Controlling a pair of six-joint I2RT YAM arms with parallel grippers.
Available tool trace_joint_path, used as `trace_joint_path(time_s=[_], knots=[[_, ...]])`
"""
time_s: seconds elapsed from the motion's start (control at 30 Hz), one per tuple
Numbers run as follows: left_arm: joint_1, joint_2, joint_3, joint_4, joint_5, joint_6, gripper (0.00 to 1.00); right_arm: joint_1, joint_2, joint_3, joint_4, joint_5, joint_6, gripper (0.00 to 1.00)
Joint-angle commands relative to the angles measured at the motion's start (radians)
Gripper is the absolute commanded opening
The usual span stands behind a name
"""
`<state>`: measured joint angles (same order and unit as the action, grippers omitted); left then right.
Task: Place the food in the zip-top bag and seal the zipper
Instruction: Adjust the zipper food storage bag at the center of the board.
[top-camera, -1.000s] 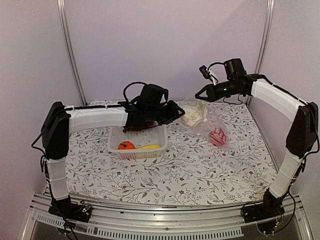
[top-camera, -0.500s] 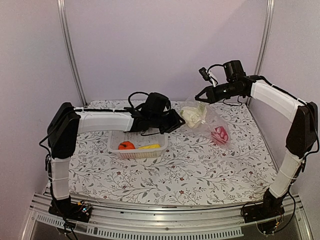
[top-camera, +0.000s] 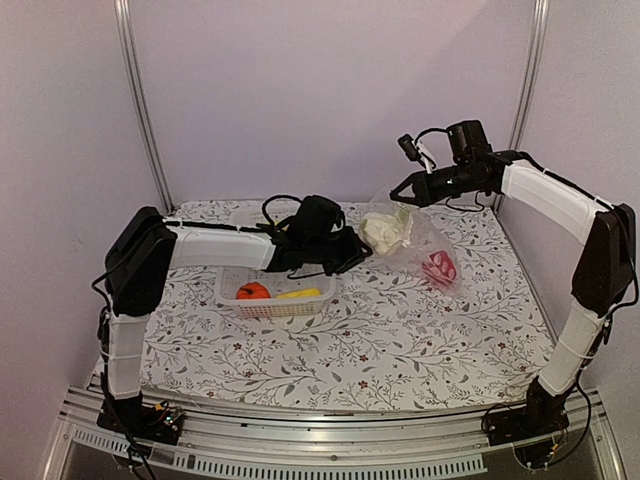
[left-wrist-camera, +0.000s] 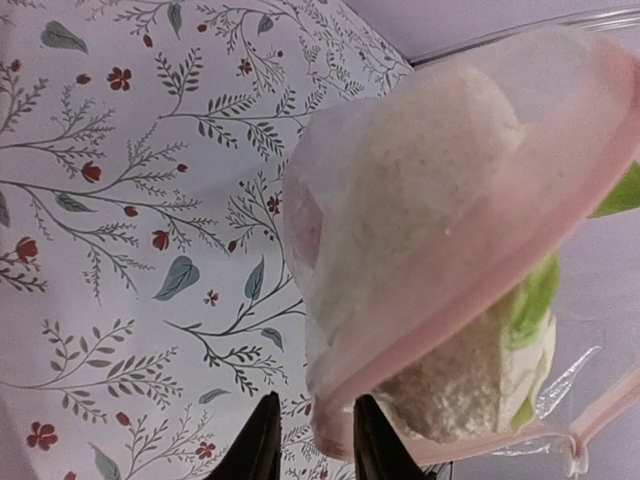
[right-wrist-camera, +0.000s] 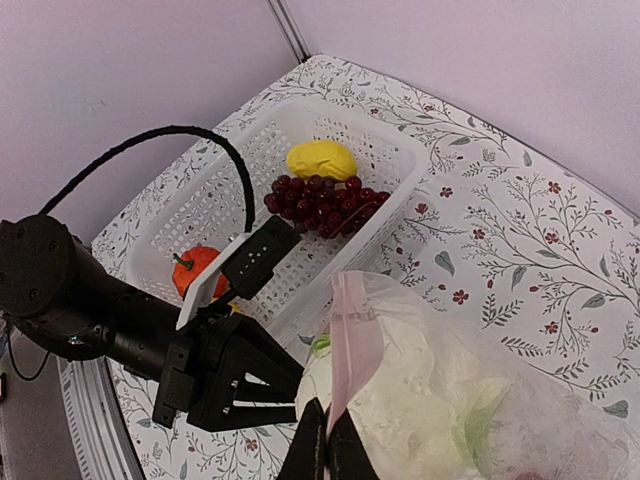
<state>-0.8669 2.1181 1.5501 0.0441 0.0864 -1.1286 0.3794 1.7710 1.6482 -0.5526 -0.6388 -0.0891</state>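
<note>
The bagging is partway through, by my reckoning. Low in the left wrist view the left gripper (left-wrist-camera: 316, 420) has its fingers a little apart, empty, right at the mouth of the zip-top bag (top-camera: 425, 240). The lower lip shows in the gap, but I cannot tell whether it is pinched. Right of centre in the overhead view, the bag lies on the floral table (top-camera: 400, 340) with the white cauliflower (top-camera: 385, 230) at its mouth and the red-and-pink packet (top-camera: 437, 268) deeper in. Above it, the right gripper (top-camera: 403, 190) is clamped on the upper edge, lifting the pinkish zipper (right-wrist-camera: 350, 340) so the mouth gapes.

The next move looks like pinching the lower lip, with the right arm keeping the mouth up.

The white basket (top-camera: 230, 290), left of centre, holds the orange pepper (top-camera: 253, 291), dark grapes (right-wrist-camera: 320, 198) and yellow lemon (right-wrist-camera: 320, 158). The left forearm lies across the basket's far side, and the cauliflower crowds the opening, so later pieces may jam there.
</note>
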Motion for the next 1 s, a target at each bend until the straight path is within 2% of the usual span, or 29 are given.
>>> trace_joint_path(time_s=[0.0,0.2,0.3,0.33,0.47,0.57,0.73,0.87,0.97], knots=[[-0.012,0.018,0.003,0.051,-0.005,-0.012,0.24,0.002,-0.025,-0.005,0.026,-0.007,0.006,0.00],[-0.005,0.021,-0.019,0.117,-0.014,-0.022,0.22,0.001,-0.019,-0.004,0.028,-0.022,0.013,0.00],[0.003,0.030,-0.013,0.160,0.015,-0.032,0.02,0.002,-0.016,-0.005,0.028,-0.002,0.012,0.00],[0.007,0.026,-0.007,0.163,0.021,-0.031,0.00,0.001,-0.016,-0.005,0.025,0.024,0.010,0.00],[0.018,-0.033,0.039,0.142,0.072,-0.014,0.00,0.001,-0.020,0.015,-0.008,0.213,-0.021,0.00],[-0.008,-0.112,0.094,0.075,0.055,0.049,0.00,-0.002,-0.043,0.022,-0.010,0.347,-0.045,0.00],[-0.014,-0.088,0.154,-0.014,0.063,0.070,0.00,-0.008,-0.074,0.052,-0.013,0.418,-0.050,0.00],[-0.022,-0.065,0.183,0.010,0.082,0.057,0.00,-0.011,-0.077,0.075,-0.022,0.432,-0.058,0.00],[-0.011,-0.020,0.275,-0.019,0.090,0.082,0.00,-0.021,-0.080,0.104,-0.024,0.471,-0.078,0.00]])
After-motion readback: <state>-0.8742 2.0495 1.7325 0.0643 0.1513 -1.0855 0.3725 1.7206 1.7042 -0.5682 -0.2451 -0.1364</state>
